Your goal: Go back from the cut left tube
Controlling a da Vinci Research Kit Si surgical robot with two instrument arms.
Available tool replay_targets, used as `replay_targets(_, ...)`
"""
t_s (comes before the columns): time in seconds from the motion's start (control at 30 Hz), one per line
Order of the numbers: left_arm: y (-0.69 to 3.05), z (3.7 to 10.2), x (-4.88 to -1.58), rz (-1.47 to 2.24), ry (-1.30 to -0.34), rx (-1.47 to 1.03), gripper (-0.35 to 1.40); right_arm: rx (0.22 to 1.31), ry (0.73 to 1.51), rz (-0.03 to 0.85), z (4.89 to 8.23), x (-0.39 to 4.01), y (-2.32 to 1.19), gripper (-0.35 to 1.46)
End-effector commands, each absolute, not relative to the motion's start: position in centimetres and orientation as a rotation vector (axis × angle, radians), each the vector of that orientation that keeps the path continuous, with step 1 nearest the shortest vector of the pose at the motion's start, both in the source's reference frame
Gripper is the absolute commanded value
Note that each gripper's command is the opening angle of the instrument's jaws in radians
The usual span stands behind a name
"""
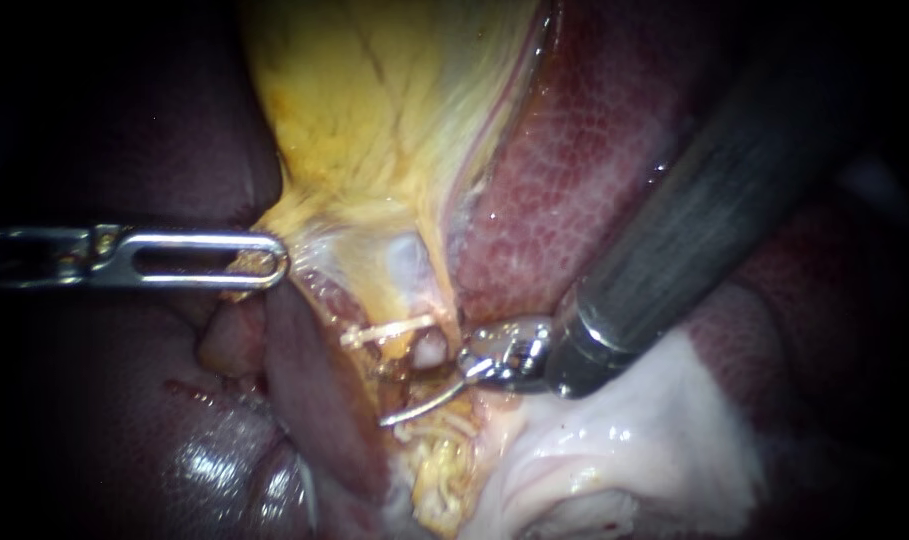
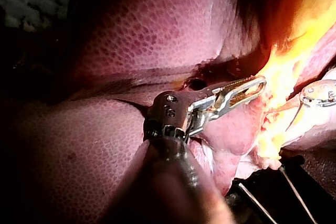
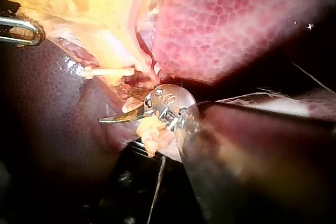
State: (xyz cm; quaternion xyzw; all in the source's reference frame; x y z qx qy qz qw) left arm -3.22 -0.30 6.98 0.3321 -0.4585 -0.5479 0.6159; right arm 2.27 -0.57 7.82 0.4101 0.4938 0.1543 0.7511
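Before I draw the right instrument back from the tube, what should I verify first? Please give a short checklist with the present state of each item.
1. Right instrument holds nothing: ok. Its curved blades stand apart, and the tip is free below the clip.
2. Clip is seated by the tube: ok. It lies crosswise, apart from the blades.
3. Left instrument holds the gallbladder: ok. It is shut on the yellow edge.
4. Way back along the shaft is free: cannot tell. The shaft runs close over the liver, and no view shows whether they touch.
5. Cut end is dry: cannot tell. No fresh blood shows near the clip, but tissue hides part of it.
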Motion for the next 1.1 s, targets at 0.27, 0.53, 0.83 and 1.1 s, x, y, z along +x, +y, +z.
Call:
replay_targets(0.27, -0.3, 7.01, -3.22, -1.261, -1.057, 0.764, -0.35, 0.798, 1.129, 0.309, 7.47, 1.64, -0.19, 1.43)
replay_targets(0.53, -0.31, 7.03, -3.24, -1.261, -1.057, 0.762, -0.35, 0.671, 1.159, 0.306, 6.98, 1.19, 0.31, 1.43)
replay_targets(0.83, -0.41, 7.12, -3.36, -1.261, -1.06, 0.752, -0.35, 0.61, 1.167, 0.292, 6.81, 1.08, 0.43, 1.43)
replay_targets(1.1, -0.48, 7.39, -3.72, -1.236, -1.059, 0.766, -0.35, 0.609, 1.166, 0.293, 6.82, 1.09, 0.43, 1.43)
